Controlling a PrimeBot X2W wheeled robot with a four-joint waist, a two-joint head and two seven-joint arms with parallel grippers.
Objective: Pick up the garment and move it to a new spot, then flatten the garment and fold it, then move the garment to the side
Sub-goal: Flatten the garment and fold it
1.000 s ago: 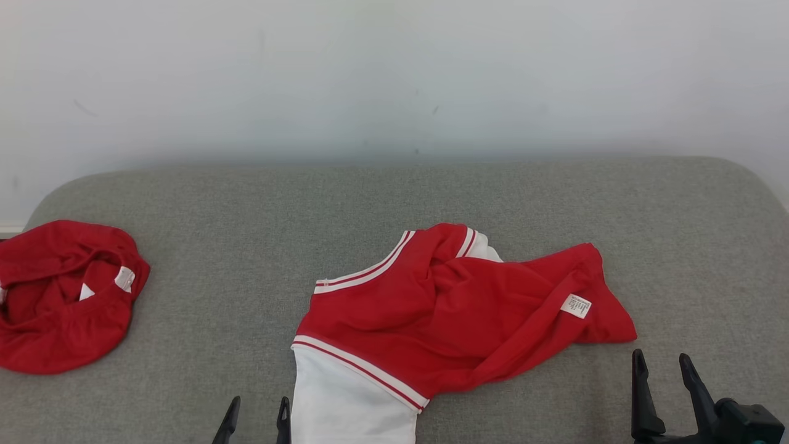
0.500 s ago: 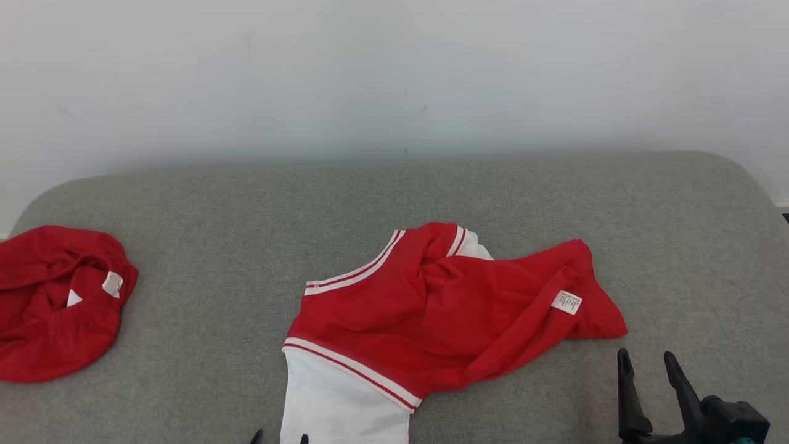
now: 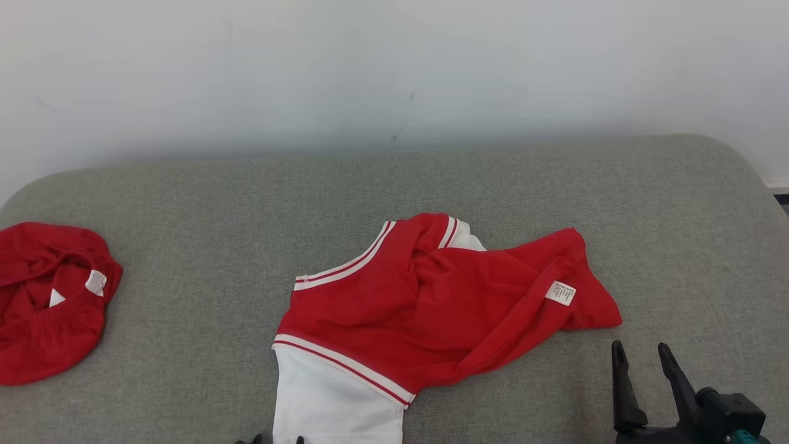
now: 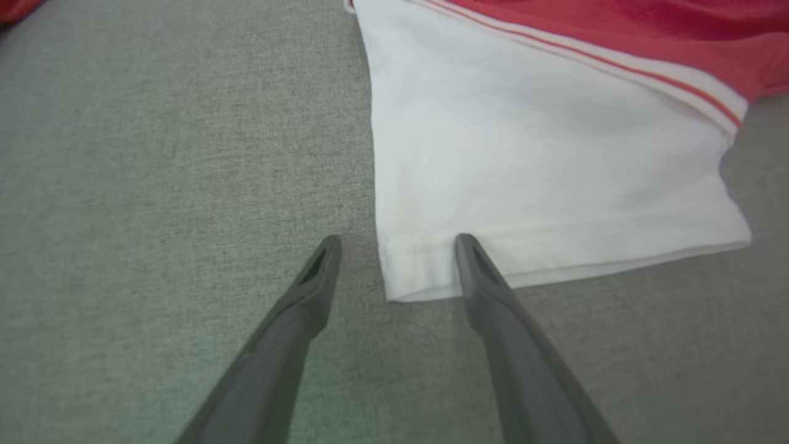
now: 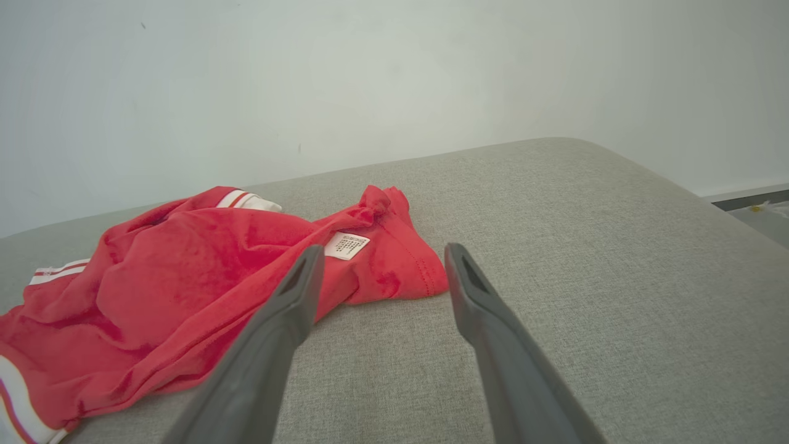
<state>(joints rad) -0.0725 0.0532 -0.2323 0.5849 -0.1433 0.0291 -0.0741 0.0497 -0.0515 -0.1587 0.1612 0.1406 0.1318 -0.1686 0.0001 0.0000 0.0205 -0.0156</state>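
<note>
The garment (image 3: 431, 302) is red with white striped trim and a white lower part, and it lies crumpled in the middle of the grey cushion (image 3: 185, 216). In the left wrist view my left gripper (image 4: 397, 245) is open, and its fingers straddle the near left corner of the garment's (image 4: 542, 160) white hem. In the head view only the tips of the left gripper (image 3: 277, 439) peek in at the bottom edge. My right gripper (image 3: 641, 357) stands open at the lower right, just short of the garment's red right end. In the right wrist view the right gripper (image 5: 382, 254) points at the garment's (image 5: 185, 277) labelled edge.
A second red garment (image 3: 49, 302) lies bunched at the cushion's left edge. A white wall (image 3: 394, 74) rises behind the cushion. The cushion rounds off at the right, with floor (image 5: 758, 209) beyond it.
The head camera has shifted, so everything sits a little higher and further left in the picture. My left gripper has dropped to the bottom edge, closer to the white hem. The garment lies unchanged.
</note>
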